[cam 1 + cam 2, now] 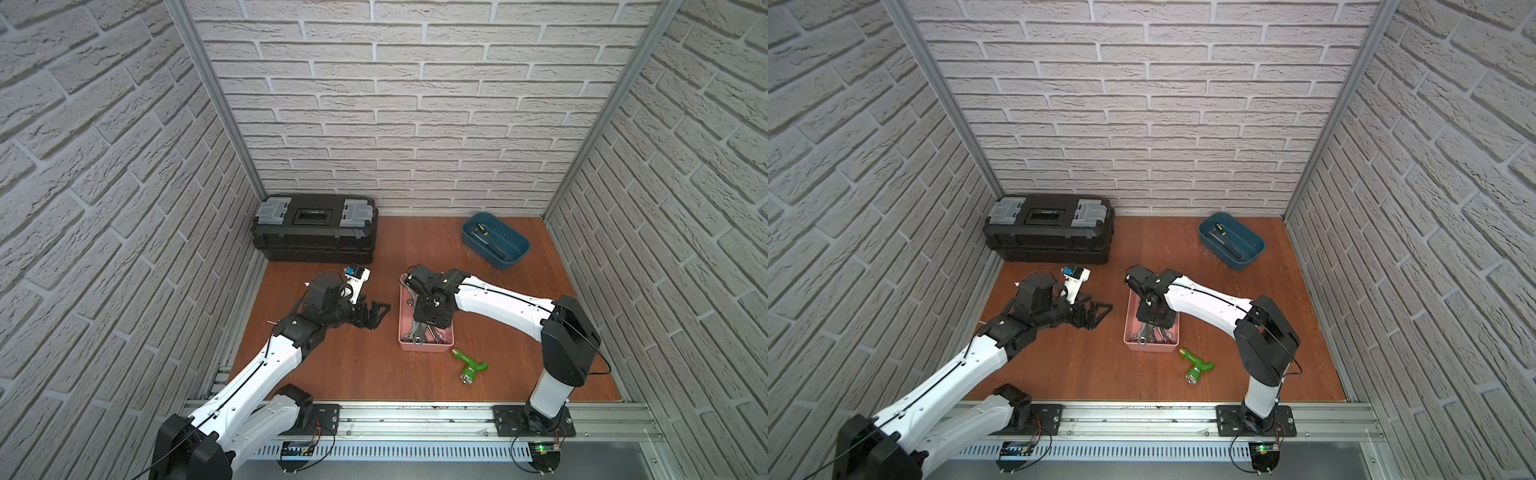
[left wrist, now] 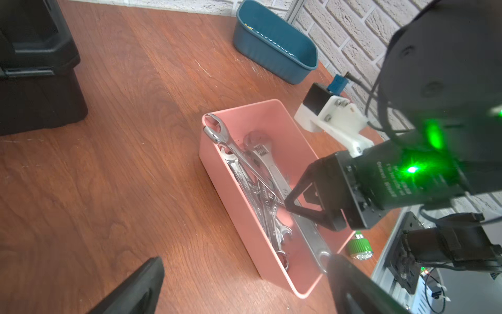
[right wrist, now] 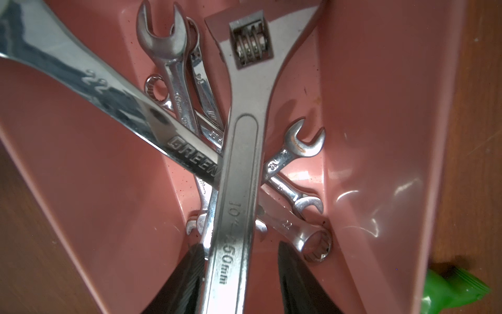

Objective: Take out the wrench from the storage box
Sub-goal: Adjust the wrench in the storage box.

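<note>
The pink storage box [image 1: 402, 316] [image 1: 1128, 322] stands mid-table and holds several steel wrenches. My right gripper [image 3: 240, 246] reaches down into it [image 1: 431, 321]. It is half open and closing, its fingers either side of the handle of the big adjustable wrench [image 3: 239, 176] [image 2: 271, 165]. One finger [image 3: 190, 266] lies against the handle. A gap shows between the handle and the other finger [image 3: 293, 271]. The wrench rests on the pile, across a long combination wrench [image 3: 103, 89]. My left gripper [image 1: 380, 312] [image 2: 244, 267] hangs wide open and empty, just left of the box.
A closed black toolbox [image 1: 313, 228] sits at the back left. A dark teal tray [image 1: 517, 249] with a small hammer stands at the back right. A green plastic fitting [image 1: 469, 365] lies just in front of the box. Brick walls enclose three sides.
</note>
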Action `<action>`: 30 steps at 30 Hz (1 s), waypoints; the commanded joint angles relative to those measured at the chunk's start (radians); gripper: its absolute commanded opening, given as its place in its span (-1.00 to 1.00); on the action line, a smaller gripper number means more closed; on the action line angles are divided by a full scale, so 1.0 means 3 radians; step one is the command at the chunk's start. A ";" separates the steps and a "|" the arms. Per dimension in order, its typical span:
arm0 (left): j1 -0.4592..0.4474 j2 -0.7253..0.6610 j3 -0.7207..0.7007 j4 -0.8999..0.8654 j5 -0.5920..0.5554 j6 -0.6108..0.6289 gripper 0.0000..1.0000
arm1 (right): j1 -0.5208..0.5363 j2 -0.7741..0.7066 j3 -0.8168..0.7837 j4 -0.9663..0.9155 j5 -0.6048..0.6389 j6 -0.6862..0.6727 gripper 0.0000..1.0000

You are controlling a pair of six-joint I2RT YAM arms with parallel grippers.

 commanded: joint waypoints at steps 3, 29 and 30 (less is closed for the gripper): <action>-0.0043 -0.0120 -0.0118 -0.0026 -0.0088 0.0077 0.97 | 0.0012 0.0119 0.0018 0.0029 0.0087 0.0099 -0.06; -0.0098 -0.0143 -0.0185 -0.0106 -0.0083 0.0108 0.96 | -0.0047 -0.0092 -0.0192 0.0322 -0.0013 0.0303 -0.85; -0.0097 -0.0140 -0.0190 -0.0105 -0.0078 0.0102 0.97 | -0.0041 -0.0128 -0.0199 0.0316 -0.0014 0.0308 -0.88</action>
